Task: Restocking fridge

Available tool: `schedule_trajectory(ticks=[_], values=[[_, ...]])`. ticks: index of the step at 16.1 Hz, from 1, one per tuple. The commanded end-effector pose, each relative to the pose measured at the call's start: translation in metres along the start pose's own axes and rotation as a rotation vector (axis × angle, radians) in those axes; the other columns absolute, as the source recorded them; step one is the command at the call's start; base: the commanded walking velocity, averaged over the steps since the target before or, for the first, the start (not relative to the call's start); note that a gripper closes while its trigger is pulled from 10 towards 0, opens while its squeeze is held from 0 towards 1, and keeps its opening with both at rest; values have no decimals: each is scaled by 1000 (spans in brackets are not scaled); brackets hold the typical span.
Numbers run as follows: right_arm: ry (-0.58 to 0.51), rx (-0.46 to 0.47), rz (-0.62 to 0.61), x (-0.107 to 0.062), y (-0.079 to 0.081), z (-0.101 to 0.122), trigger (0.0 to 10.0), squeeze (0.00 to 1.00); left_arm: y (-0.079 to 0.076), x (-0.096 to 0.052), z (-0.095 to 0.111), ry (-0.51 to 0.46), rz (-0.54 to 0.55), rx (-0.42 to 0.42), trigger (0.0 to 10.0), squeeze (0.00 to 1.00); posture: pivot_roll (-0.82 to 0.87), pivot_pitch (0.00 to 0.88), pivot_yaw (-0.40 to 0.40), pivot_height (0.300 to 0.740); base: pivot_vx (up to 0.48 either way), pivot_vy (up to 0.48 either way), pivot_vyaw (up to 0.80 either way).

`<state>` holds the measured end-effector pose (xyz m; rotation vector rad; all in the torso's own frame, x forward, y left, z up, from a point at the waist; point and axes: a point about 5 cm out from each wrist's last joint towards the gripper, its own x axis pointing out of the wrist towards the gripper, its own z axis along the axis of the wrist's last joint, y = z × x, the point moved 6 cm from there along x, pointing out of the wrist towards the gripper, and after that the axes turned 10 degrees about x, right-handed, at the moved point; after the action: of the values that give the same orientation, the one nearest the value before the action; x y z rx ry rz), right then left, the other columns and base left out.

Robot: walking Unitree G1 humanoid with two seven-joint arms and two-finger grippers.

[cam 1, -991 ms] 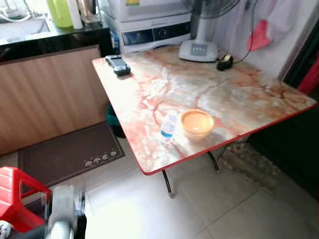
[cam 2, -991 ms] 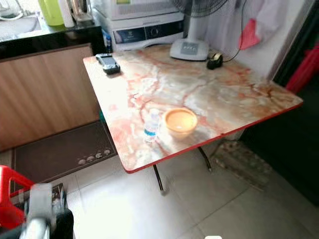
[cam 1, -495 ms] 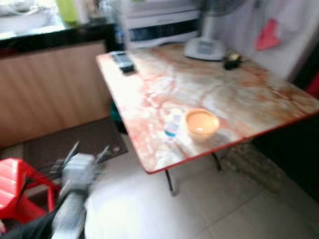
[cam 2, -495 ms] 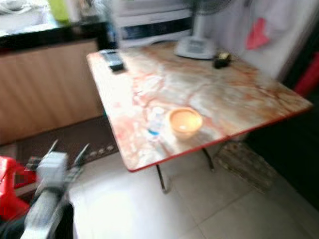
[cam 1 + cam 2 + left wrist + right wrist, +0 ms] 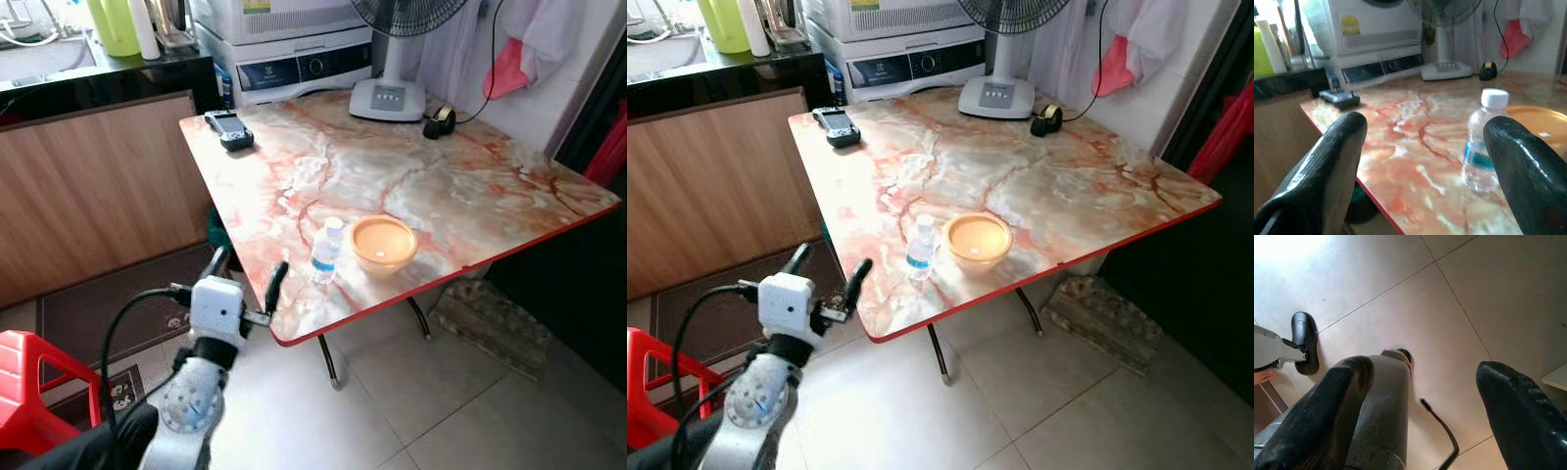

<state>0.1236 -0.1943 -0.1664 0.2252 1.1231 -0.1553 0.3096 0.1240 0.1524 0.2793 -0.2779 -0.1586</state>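
Small water bottle (image 5: 326, 251) upright on marbled tabletop (image 5: 460, 186), left hand (image 5: 245, 277) raised before it, fingers spread and empty.

The bottle is clear plastic with a white cap and a blue label band; its long axis is vertical, cap up. It stands near the tabletop's red front edge, lower centre of the left eye frame, just left of an orange bowl (image 5: 383, 243) and apart from it. The left hand sits lower left of the bottle, off the tabletop edge, not touching it. In the right wrist view the right hand (image 5: 1425, 396) hangs over the tiled floor (image 5: 1400, 293), fingers apart, holding nothing. A fan base (image 5: 388, 99) and a dark handset (image 5: 229, 128) lie toward the tabletop's far side.
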Motion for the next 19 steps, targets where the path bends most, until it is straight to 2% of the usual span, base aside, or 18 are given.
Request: schedule_trajectory(ticks=[1, 5, 9, 14, 19], values=[[8, 18, -7, -1, -3, -6, 10000, 0, 2, 0, 1, 16, 3, -9, 10000, 0, 110, 0, -20, 740, 0, 0, -500], [8, -4, -2, -2, -4, -6, 10000, 0, 6, 4, 6, 32, 11, 5, 10000, 0, 120, 0, -28, 740, 0, 0, -800], [15, -8, 13, -1, 0, -6, 10000, 0, 24, 10, 15, 28, 80, 25, 10000, 0, 151, 0, -34, 740, 0, 0, -788], [-18, -4, 37, 1, 9, 4, 10000, 0, 34, 15, 24, 10, 100, 46, 10000, 0, 168, 0, -28, 740, 0, 0, 0], [-32, 12, 33, 3, 14, 11, 10000, 0, 31, 23, 25, 11, 73, 36, 10000, 0, 159, 0, -11, 740, 0, 0, 0]])
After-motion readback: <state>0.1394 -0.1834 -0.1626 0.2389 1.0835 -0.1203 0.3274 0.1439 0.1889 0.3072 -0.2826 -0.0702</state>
